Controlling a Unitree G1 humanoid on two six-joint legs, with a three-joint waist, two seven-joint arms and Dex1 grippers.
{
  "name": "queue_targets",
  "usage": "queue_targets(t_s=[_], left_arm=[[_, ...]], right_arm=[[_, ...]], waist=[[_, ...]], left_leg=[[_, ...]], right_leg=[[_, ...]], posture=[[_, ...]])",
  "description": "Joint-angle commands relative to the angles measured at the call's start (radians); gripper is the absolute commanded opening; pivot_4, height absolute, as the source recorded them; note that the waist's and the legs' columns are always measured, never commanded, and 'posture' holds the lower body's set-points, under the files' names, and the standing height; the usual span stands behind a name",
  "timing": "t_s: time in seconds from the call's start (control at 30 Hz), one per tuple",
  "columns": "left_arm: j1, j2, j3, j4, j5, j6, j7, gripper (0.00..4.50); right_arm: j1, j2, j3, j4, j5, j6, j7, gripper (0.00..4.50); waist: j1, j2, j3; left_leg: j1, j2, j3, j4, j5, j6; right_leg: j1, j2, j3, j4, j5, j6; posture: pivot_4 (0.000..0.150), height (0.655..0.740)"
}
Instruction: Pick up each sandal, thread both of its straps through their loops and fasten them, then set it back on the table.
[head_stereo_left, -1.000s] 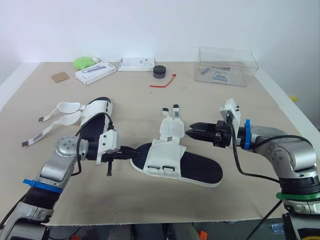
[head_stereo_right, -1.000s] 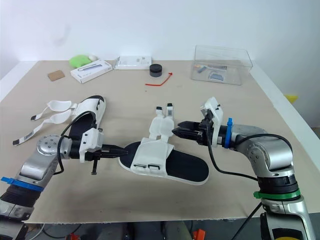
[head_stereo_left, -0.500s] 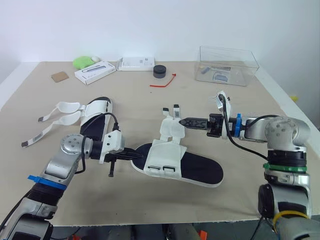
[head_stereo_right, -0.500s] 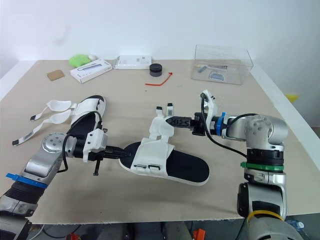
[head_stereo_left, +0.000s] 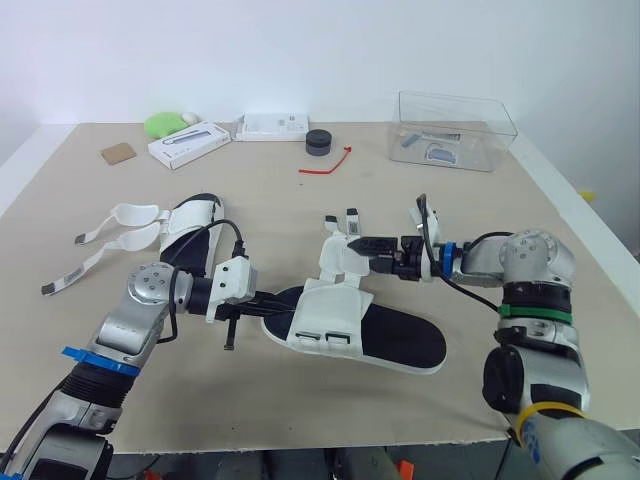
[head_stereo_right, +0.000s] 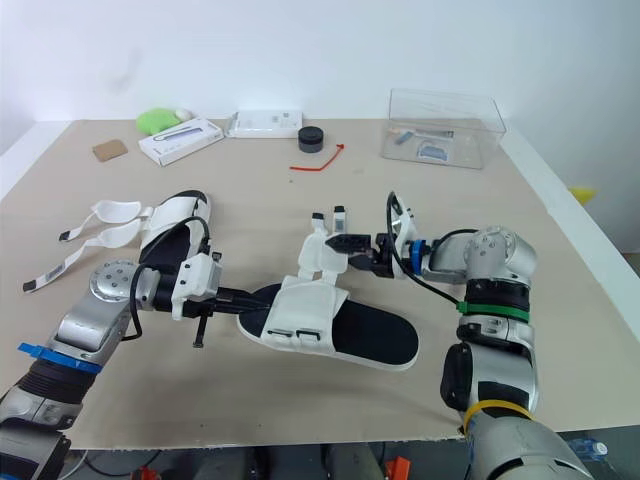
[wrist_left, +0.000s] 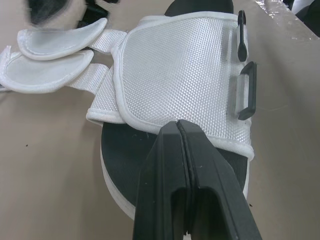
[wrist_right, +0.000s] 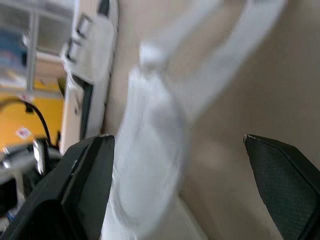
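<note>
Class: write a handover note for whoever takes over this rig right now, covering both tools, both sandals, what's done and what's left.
Left tool: shut, tip at the edge of the near white-strapped, black-soled sandal.
Right tool: open around its loose straps.
Second matching sandal: on the left, strap ends spread.
Both lie on the table.
Done: nothing fastened.
Left: thread and fasten all four straps.

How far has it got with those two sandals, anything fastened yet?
Nothing looks fastened: both sandals lie on the table with loose straps. Being worked on is the middle sandal: the right gripper is open at its straps, the left gripper shut at its end. Left: threading and fastening these straps, then the whole job on the left sandal.
</note>
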Motion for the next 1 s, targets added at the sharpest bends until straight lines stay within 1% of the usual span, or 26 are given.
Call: queue_targets(t_s=[0.03, 0.23, 0.27, 0.33, 0.57, 0.9, 1.0], left_arm=[[0.005, 0.006, 0.011, -0.041, -0.010, -0.002, 0.003, 0.00], [0.025, 0.009, 0.013, -0.057, -0.009, -0.003, 0.006, 0.00], [0.027, 0.009, 0.013, -0.060, -0.010, 0.000, 0.008, 0.00], [0.030, 0.009, 0.013, -0.064, -0.011, 0.002, 0.009, 0.00], [0.037, 0.009, 0.013, -0.074, -0.009, 0.009, 0.014, 0.00], [0.045, 0.004, 0.009, -0.080, -0.008, 0.004, 0.025, 0.00], [0.045, 0.002, 0.010, -0.078, -0.008, 0.004, 0.027, 0.00]], right_arm=[[-0.072, 0.013, -0.092, 0.097, -0.006, -0.088, -0.044, 4.42], [-0.098, 0.021, -0.097, 0.163, -0.008, -0.126, -0.034, 4.42], [-0.102, 0.022, -0.102, 0.176, -0.010, -0.131, -0.040, 4.20], [-0.108, 0.023, -0.110, 0.195, -0.010, -0.135, -0.047, 3.54], [-0.121, 0.017, -0.091, 0.212, -0.007, -0.092, -0.019, 0.06], [-0.122, 0.014, -0.091, 0.191, -0.009, -0.104, -0.001, 0.06], [-0.101, -0.001, -0.052, 0.123, -0.013, -0.137, 0.047, 0.06]], waist=[[-0.001, 0.000, 0.000], [-0.001, 0.000, 0.000], [-0.001, 0.000, 0.000], [-0.001, 0.000, 0.000], [-0.002, 0.000, 0.000], [-0.003, 0.000, 0.000], [-0.004, 0.000, 0.000]], left_leg=[[0.000, 0.000, 0.000, 0.000, 0.000, 0.000], [0.000, 0.000, 0.000, 0.000, 0.000, 0.001], [0.000, 0.000, 0.000, 0.000, -0.001, 0.001], [0.000, 0.000, 0.000, 0.000, -0.001, 0.001], [0.000, 0.000, 0.000, 0.000, -0.001, 0.001], [0.000, 0.000, 0.000, 0.000, -0.001, 0.001], [0.000, 0.000, 0.000, 0.000, -0.001, 0.001]], right_leg=[[0.000, 0.000, 0.000, 0.000, 0.000, 0.000], [0.000, -0.001, 0.000, 0.000, 0.000, 0.000], [0.000, -0.001, 0.000, 0.000, 0.000, 0.000], [0.000, -0.001, 0.000, 0.000, 0.000, 0.000], [0.000, -0.001, 0.000, 0.000, 0.000, 0.000], [0.000, -0.001, 0.000, -0.001, 0.000, 0.000], [0.000, -0.001, 0.000, -0.001, 0.000, 0.000]], posture=[[0.150, 0.7400], [0.150, 0.7400], [0.150, 0.7400], [0.150, 0.7400], [0.150, 0.7400], [0.150, 0.7400], [0.150, 0.7400]])
